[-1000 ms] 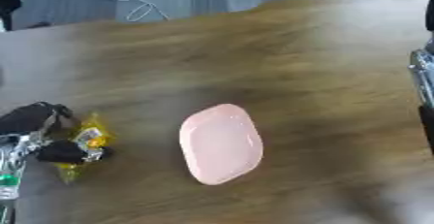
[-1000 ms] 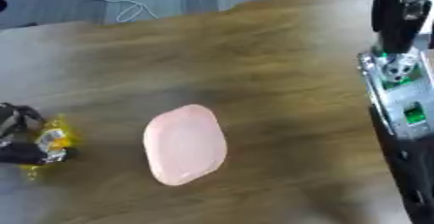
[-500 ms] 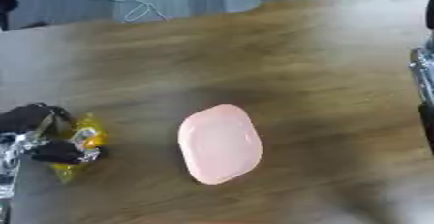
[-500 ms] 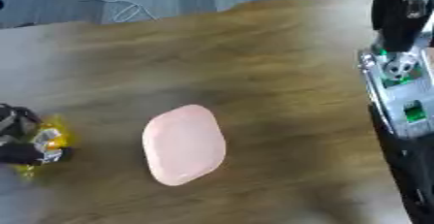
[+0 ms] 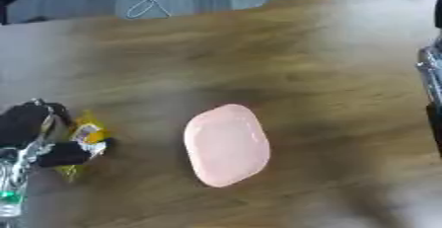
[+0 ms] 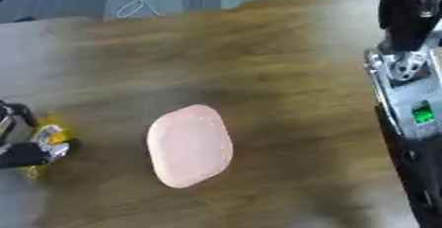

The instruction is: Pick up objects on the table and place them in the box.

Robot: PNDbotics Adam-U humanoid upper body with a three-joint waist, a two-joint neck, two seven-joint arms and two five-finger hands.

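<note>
At the table's (image 5: 328,64) left edge, the left hand (image 5: 34,135) has its fingers curled round a small yellow packet (image 5: 86,135); its print is too blurred to read. Near the middle, well apart, lies a pink square dish (image 5: 226,144) flat on the wood. On the right only the right arm shows, so I cannot tell that hand's fingers.

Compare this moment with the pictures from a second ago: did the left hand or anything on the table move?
Hardly anything changed. The left hand stays curled on the yellow packet at the table's left edge, with no clear shift either way. The pink square dish lies where it was, and the right arm stays at the right edge.
</note>
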